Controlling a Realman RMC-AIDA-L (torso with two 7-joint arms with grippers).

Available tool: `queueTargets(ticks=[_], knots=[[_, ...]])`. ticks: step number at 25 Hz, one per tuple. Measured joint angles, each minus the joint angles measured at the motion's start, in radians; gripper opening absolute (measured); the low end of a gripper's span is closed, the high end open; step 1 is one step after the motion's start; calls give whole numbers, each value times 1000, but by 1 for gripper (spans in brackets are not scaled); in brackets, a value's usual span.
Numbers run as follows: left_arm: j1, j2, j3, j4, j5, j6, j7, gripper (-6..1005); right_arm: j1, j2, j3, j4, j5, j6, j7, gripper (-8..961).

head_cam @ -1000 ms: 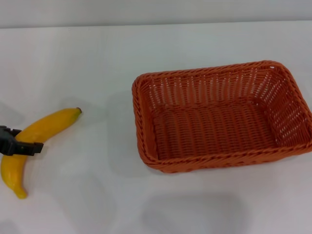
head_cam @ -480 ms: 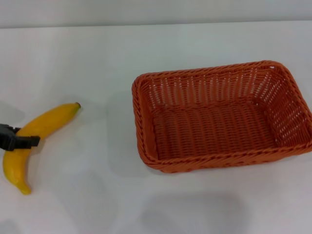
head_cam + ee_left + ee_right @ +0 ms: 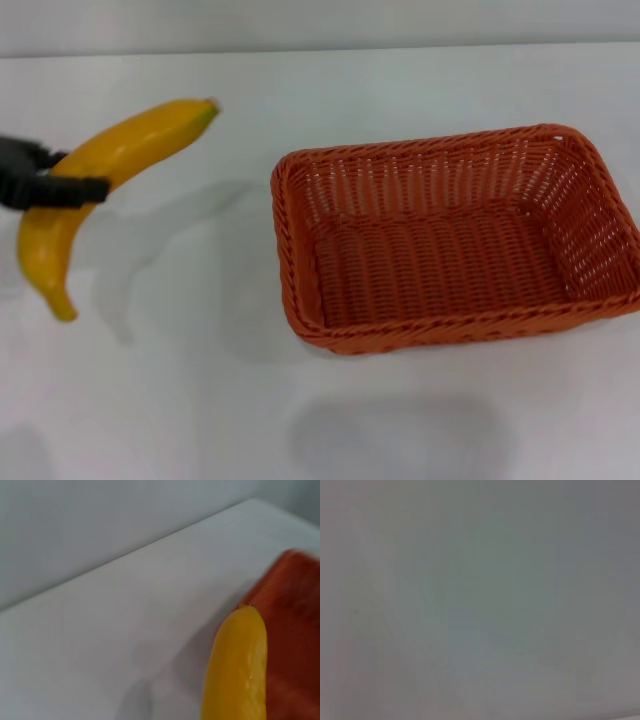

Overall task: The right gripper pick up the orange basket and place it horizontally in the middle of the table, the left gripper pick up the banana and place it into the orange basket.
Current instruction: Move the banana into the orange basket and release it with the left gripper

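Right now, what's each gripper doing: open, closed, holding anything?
Left gripper: closed on the banana, lifted off the table.
Right gripper: not in view.

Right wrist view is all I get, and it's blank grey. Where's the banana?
Observer: The curved yellow banana is off the white table, held by the left pincer, left of the orange wicker basket.
Operator: Basket placed?
Observer: It sits flat near the table's middle, long side across, nothing in it.
Operator: Right pincer near it?
Observer: Not visible in any view.
Operator: Banana pointing where?
Observer: In the left wrist view its tip points toward the basket rim.
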Motion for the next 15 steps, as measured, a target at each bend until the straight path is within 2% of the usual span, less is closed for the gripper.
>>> queueTargets(ticks=[3, 4, 5, 6, 8, 11, 14, 15], knots=[[-104, 18, 7, -16, -26, -114, -79, 526, 3, 1, 0, 0, 0, 0, -6, 872], [-104, 18, 7, -16, -26, -114, -79, 529, 6, 2, 0, -1, 1, 0, -10, 872], [-138, 20, 16, -9, -30, -136, -103, 531, 7, 2, -1, -1, 1, 0, -13, 872], [-218, 23, 67, 32, -27, -148, -171, 533, 10, 4, 0, -1, 1, 0, -18, 872], [-266, 22, 115, 64, -22, -138, -208, 537, 14, 6, -1, -1, 1, 0, -28, 872], [-369, 10, 235, 144, -9, -67, -276, 544, 22, 6, 0, -2, 1, 1, -32, 872], [-445, -11, 336, 223, 23, 27, -313, 550, 31, 6, 0, -3, 1, 1, -34, 872], [-474, -25, 368, 254, 41, 75, -323, 553, 34, 6, 0, -3, 1, 3, -37, 871]])
